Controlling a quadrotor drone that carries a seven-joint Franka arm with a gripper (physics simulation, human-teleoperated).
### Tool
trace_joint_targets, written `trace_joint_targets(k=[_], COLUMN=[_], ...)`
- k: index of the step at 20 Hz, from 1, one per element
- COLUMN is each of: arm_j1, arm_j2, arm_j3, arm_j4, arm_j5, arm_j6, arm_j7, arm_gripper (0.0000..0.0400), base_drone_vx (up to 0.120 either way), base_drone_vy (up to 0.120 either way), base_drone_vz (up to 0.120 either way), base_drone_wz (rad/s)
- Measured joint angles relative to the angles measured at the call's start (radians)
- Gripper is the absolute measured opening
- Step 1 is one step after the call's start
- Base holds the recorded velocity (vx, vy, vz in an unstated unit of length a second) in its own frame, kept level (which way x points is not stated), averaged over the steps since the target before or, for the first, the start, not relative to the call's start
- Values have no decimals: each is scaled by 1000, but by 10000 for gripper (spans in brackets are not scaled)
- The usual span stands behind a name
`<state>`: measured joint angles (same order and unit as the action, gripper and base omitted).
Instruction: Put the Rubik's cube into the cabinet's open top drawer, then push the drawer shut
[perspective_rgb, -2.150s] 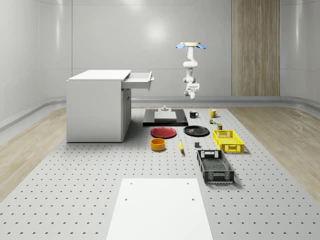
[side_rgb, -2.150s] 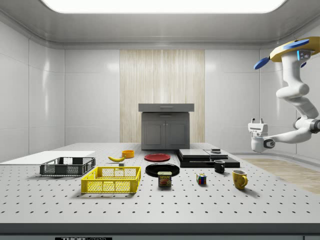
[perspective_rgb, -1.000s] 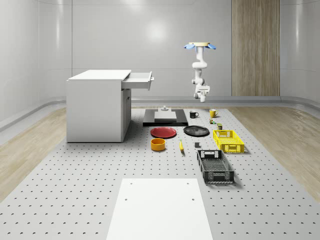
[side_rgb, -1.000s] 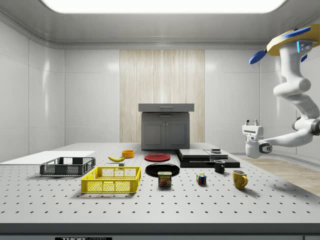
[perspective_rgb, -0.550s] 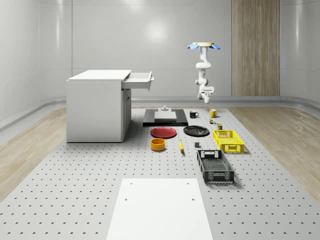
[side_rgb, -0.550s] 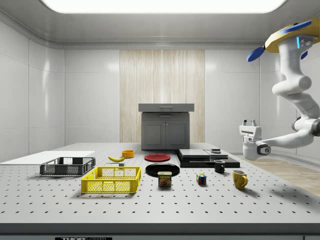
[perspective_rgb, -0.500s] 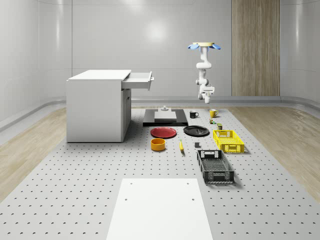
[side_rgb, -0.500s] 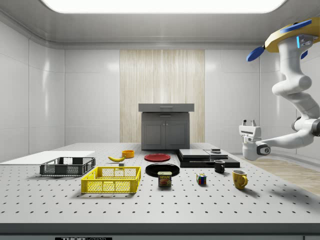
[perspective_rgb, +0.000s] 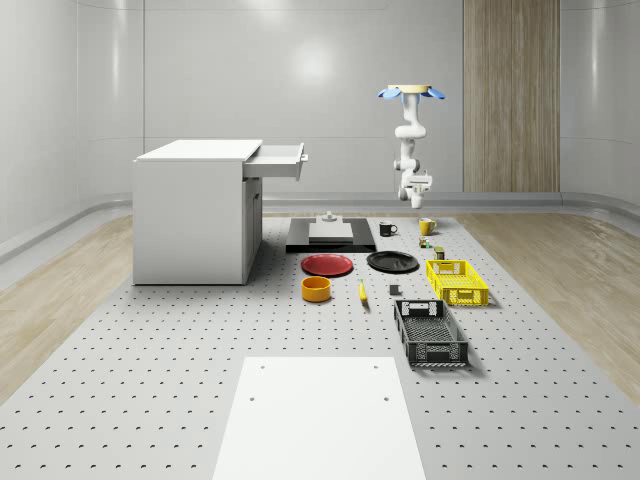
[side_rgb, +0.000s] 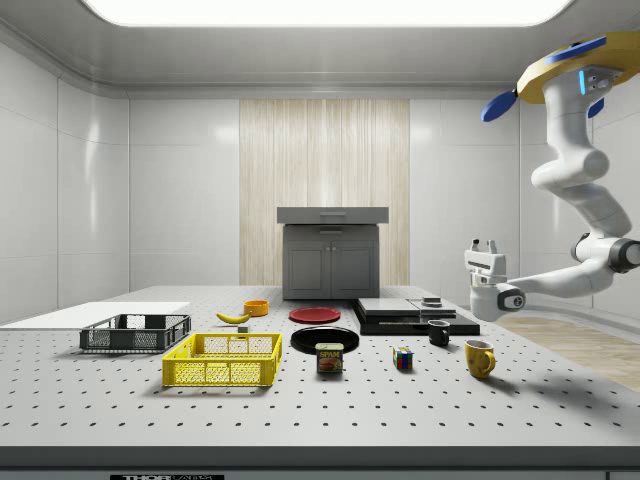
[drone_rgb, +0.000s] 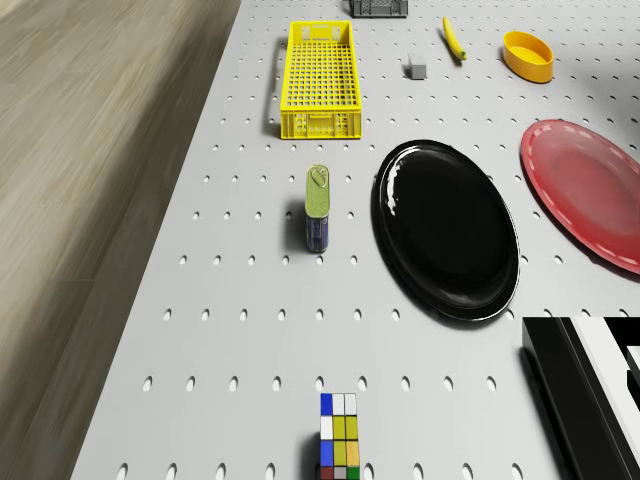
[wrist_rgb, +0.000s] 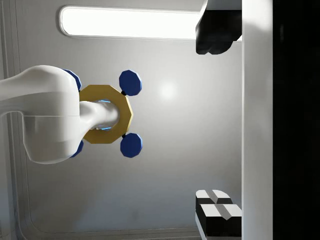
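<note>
The Rubik's cube (side_rgb: 403, 358) (drone_rgb: 340, 440) (perspective_rgb: 425, 241) lies on the perforated table between a tin can and a yellow mug. The drone (perspective_rgb: 410, 92) (side_rgb: 562, 72) hovers high over the table's far end, on the whole-scene view's right. Its arm hangs down and bends, so the gripper (side_rgb: 485, 243) (perspective_rgb: 418, 199) (wrist_rgb: 216, 122) points upward at the ceiling, well above the cube. The fingers (wrist_rgb: 215, 35) stand wide apart with nothing between them. The white cabinet (perspective_rgb: 195, 215) stands at the whole-scene view's left, its top drawer (perspective_rgb: 280, 160) (side_rgb: 332, 215) pulled out.
Near the cube are a yellow mug (side_rgb: 479, 358), a black mug (side_rgb: 438, 333), a tin can (drone_rgb: 318, 212), a black plate (drone_rgb: 445, 230) and a yellow crate (drone_rgb: 320, 78). A red plate (drone_rgb: 590, 200), a black platform (perspective_rgb: 330, 235) and a black crate (perspective_rgb: 430, 332) also stand on the table.
The drone with its arm has shifted to the whole-scene view's right, the side view's left. The gripper still points up and open, now slightly lower.
</note>
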<state>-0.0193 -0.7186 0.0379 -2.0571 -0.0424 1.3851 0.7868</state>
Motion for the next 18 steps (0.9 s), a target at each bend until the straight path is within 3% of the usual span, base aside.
trace_joint_targets(k=[10,14,18], arm_j1=[-44,-95,-184], arm_j2=[-11,-26,-62], arm_j3=[142,296,529], arm_j4=[-28,-89,-250], arm_j5=[-201,-423,-786], arm_j6=[11,22,39], arm_j7=[27,61,136], arm_gripper=[400,400,400], base_drone_vx=[120,120,120], base_drone_vy=[0,0,0], base_drone_vz=[0,0,0], base_drone_wz=[0,0,0])
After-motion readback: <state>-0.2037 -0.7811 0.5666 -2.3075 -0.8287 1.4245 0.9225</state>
